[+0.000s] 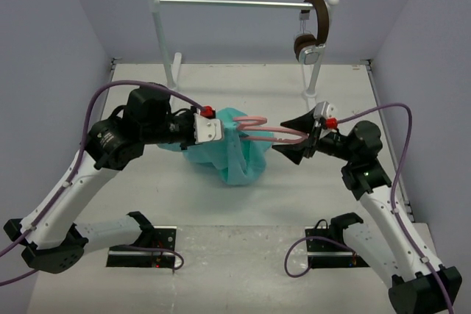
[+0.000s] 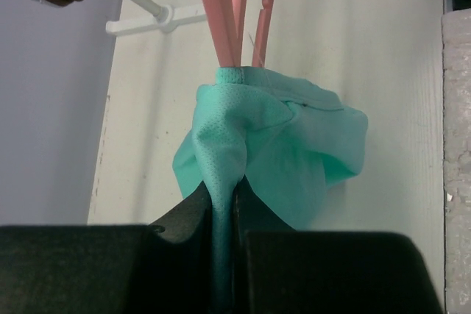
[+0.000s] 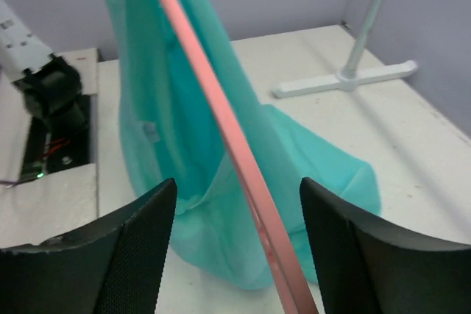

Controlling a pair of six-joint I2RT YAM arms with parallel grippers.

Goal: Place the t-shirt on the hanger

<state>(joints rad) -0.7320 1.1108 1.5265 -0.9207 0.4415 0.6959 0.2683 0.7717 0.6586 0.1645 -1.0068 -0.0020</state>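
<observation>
One t-shirt point(image 2: 294, 145) fold clamped in left end effector point(image 2: 223, 204); right end effector point(image 3: 237, 183) wide, straddling hanger point(image 3: 221, 119).

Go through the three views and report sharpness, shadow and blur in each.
Top external view: even, diffuse light, only faint shadows, sharp throughout. Left wrist view: the t-shirt weave is crisp, the left claw is near-black and shows no detail. Right wrist view: the hanger bar and the right claw go soft close to the lens.
</observation>
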